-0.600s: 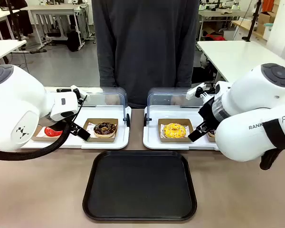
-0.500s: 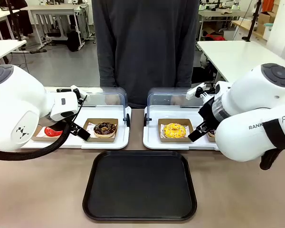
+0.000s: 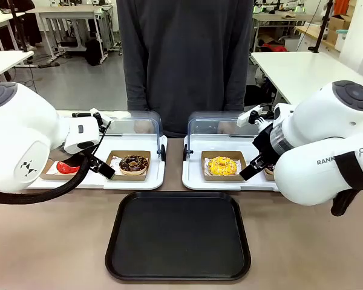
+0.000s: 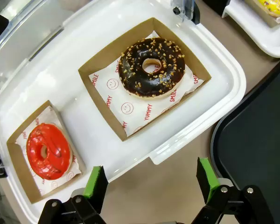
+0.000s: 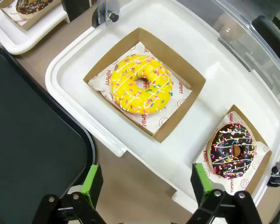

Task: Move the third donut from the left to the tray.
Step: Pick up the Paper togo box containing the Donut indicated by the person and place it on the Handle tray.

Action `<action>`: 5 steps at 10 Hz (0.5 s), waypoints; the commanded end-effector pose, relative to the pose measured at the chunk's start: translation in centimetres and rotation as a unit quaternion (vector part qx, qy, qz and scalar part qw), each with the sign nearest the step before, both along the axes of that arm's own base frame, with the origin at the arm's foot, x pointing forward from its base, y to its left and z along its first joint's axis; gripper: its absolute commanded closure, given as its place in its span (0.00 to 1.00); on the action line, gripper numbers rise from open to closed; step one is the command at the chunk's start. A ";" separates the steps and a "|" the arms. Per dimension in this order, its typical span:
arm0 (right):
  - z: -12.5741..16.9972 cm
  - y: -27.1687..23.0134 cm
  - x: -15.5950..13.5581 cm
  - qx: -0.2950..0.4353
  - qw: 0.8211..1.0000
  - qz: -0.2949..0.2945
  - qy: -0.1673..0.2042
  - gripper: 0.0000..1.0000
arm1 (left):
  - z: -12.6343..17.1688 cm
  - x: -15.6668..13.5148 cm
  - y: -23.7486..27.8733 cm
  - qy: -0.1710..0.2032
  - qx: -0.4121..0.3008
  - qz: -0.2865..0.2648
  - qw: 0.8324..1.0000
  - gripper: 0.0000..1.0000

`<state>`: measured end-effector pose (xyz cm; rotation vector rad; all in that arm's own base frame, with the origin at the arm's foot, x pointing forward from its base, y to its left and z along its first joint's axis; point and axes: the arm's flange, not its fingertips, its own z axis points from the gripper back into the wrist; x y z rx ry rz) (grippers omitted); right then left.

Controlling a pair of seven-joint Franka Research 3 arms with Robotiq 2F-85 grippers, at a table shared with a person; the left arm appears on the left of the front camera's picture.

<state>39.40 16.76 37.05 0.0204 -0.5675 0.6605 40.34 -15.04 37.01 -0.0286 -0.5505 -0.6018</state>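
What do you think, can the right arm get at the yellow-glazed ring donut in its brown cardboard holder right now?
Probably yes. The right arm hangs just short of the yellow-glazed ring donut, jaws open; the clear domed plastic lid stands open behind it, and nothing lies between.

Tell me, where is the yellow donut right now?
In the front view the yellow donut sits in its cardboard holder on the right-hand white tray, just beyond the black tray, beside a chocolate sprinkled donut.

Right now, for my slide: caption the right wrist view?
Open right end effector poised near yellow sprinkled donut in cardboard holder.
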 end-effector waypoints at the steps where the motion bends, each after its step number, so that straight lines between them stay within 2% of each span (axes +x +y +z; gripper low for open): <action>1: 0.0 0.0 0.0 0.000 1.000 0.000 0.000 0.00 | 0.0 0.0 0.0 0.000 0.000 0.000 1.000 0.00; 4: 0.0 0.0 0.0 0.000 1.000 0.000 0.000 0.00 | 0.0 0.0 0.0 0.000 0.000 0.000 1.000 0.00; 5: 3.6 -0.3 0.1 -0.001 1.000 -0.008 -0.010 0.00 | 3.0 0.5 0.8 -0.011 -0.003 -0.020 1.000 0.00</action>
